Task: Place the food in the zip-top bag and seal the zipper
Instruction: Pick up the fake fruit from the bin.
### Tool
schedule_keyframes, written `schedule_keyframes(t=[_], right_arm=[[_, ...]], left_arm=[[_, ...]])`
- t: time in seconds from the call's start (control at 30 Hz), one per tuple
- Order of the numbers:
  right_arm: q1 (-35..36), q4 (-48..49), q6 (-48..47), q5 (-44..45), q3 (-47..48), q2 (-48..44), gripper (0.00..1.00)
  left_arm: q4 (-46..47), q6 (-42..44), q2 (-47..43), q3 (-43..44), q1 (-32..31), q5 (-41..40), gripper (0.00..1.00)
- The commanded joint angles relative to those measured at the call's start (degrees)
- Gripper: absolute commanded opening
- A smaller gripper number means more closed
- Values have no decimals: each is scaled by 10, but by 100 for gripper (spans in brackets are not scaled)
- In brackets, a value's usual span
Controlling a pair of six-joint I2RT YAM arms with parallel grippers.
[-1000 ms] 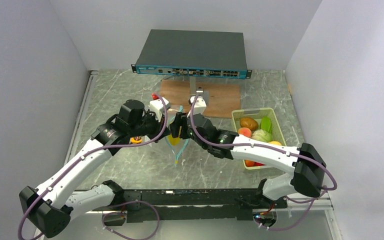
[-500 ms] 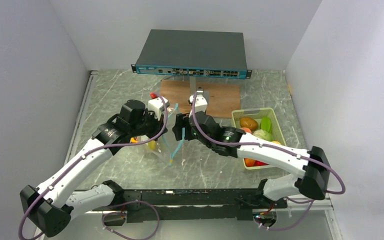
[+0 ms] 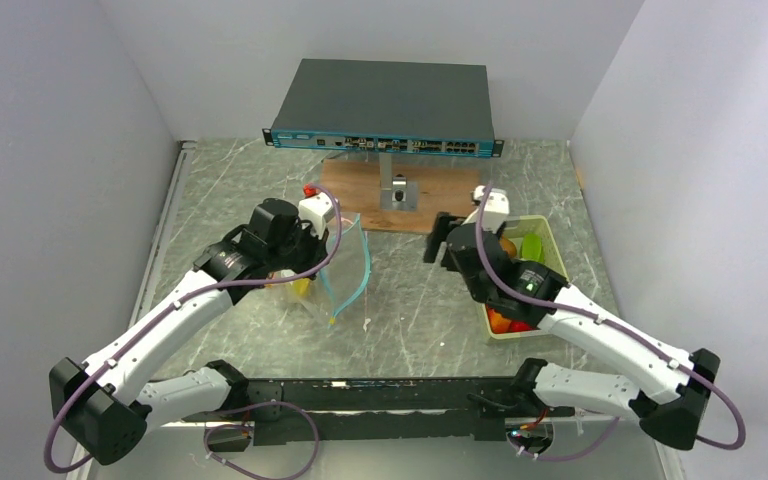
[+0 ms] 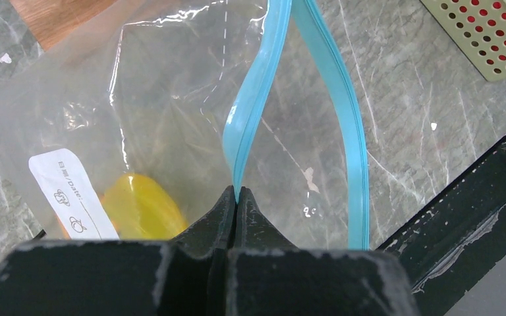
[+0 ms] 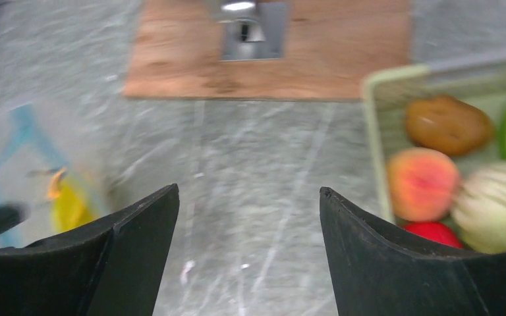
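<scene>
Left end effector (image 4: 236, 197) is clenched on the zipper (image 4: 253, 99), holding the bag (image 4: 171, 92) open ahead of it, with one yellow piece (image 4: 141, 210) inside. Right end effector (image 5: 247, 192) is released and empty above bare tabletop (image 3: 400, 300). More food (image 5: 421, 183) waits in the tray (image 5: 371, 125) to its right, and sealing is not yet done. The way between bag and tray looks open.

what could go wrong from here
1. The left gripper pinches only one lip of the zipper. That thin strip could slip out, and the bag mouth would collapse.
2. The open right gripper faces a tray where the food lies packed together, so it may grab two pieces or knock one out.
</scene>
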Motion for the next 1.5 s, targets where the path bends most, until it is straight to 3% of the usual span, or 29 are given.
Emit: schedule_keyframes(t=[0.0,0.13,0.37,0.53,0.67,0.87,1.17,1.47], right_arm=[[-118,-99,79,-9,-43,-29,80],[-220,-147,138,-22,-73,-51,86],[-292,-329,256,65,-32,-3,97],[-378,-401,264,53,-14,-4,99],[-461,-360,194,25,-32,-39,99],[-594,-266,122,-89,-95,-44,99],[-601,-194,130,-150,-169,-62,97],[-604,-159,118,-158,-180,-67,75]], left_arm=[[0,-4,-10,19,-1,-12,0],[9,-3,-10,12,-1,-12,0],[5,-3,-4,16,-2,-12,0],[1,-2,-1,18,-3,-11,0],[1,-1,0,20,-3,-3,0],[4,-1,-5,17,-4,-9,0],[1,1,-6,18,-8,-17,0],[-5,4,5,21,-13,-31,0]])
